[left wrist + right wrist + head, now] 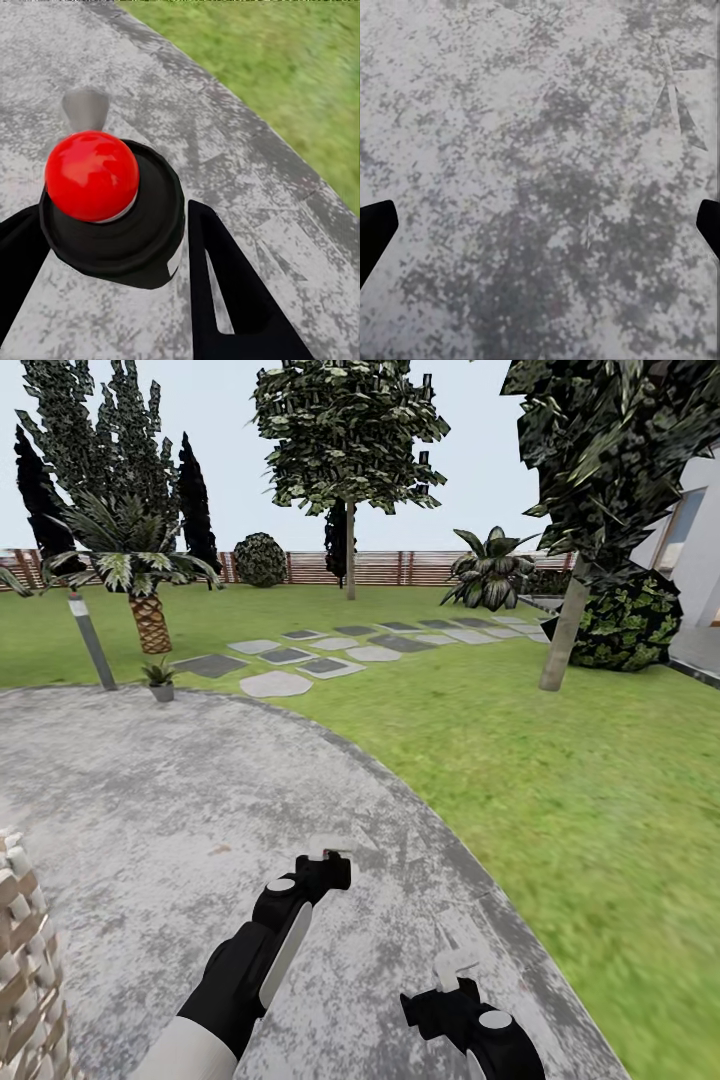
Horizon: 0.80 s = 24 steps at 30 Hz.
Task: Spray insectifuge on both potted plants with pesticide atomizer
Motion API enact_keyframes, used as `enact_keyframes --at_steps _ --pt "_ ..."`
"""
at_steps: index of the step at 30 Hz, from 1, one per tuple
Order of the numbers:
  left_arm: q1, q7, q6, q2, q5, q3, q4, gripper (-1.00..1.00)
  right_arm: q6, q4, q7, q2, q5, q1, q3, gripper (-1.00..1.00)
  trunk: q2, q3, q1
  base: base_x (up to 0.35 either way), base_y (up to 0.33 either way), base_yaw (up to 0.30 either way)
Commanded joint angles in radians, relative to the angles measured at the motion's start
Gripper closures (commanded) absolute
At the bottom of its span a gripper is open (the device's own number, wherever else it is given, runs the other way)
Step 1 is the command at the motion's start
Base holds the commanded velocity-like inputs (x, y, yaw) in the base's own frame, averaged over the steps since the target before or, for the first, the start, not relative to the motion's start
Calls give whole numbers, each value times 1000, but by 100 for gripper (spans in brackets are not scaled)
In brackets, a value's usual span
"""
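The pesticide atomizer (142, 225) has a dark round body and a red dot (91, 175). It sits between the black fingers of my left gripper (116, 214), which is shut on it. In the head view that left gripper (325, 863) hangs low over the grey paved patio (150, 790). My right gripper (452, 972) is beside it, nearer the patio's edge. In the right wrist view the right gripper (540, 225) is open over bare paving. One potted plant (159, 680), a small green rosette in a grey pot, stands at the patio's far rim.
A grey lamp post (92, 640) and a palm tree (148, 615) stand just behind the potted plant. A wicker chair (25, 960) is at the near left. Lawn (560, 790) lies to the right, with stepping stones (330, 652), a tree trunk (562, 630), a bush (630, 622) and a wooden fence (400, 567) beyond.
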Motion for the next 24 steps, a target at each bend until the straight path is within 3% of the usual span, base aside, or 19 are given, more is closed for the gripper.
enact_keyframes --at_steps 1,24 --pt "-1 9 4 0 11 -2 -1 100 5 -1 0 0 -1 0 0 -100 0 -1 0 176 -52 0" --pt "-1 9 4 0 11 -2 -3 100 5 -1 0 0 0 0 0 -100 0 -1 0 92 -4 0"
